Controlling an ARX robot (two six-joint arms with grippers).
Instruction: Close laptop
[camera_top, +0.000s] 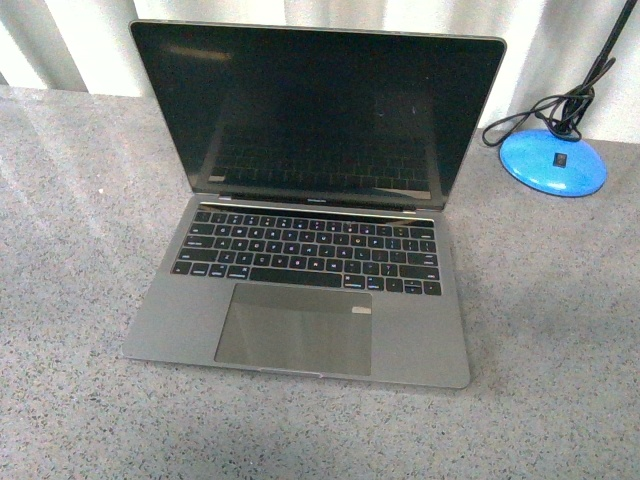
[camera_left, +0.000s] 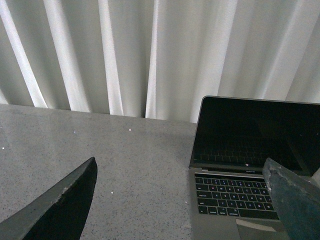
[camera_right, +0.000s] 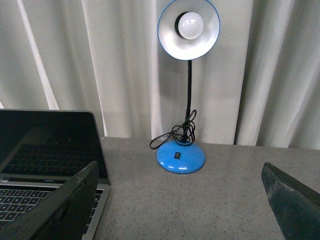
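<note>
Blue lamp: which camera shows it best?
The right wrist view: the whole blue lamp is in frame, top to bottom. The front view catches little beyond its base; the left wrist view shows none of it.

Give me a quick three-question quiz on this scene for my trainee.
1. True or false: the laptop lid is already shut.
2. On which side of the laptop does the lamp stand, as the robot faces it? A) left B) right C) in front
3. Fill in: the lamp's round base is ____ in colour.

Key: 1 false; 2 B; 3 blue.
</note>
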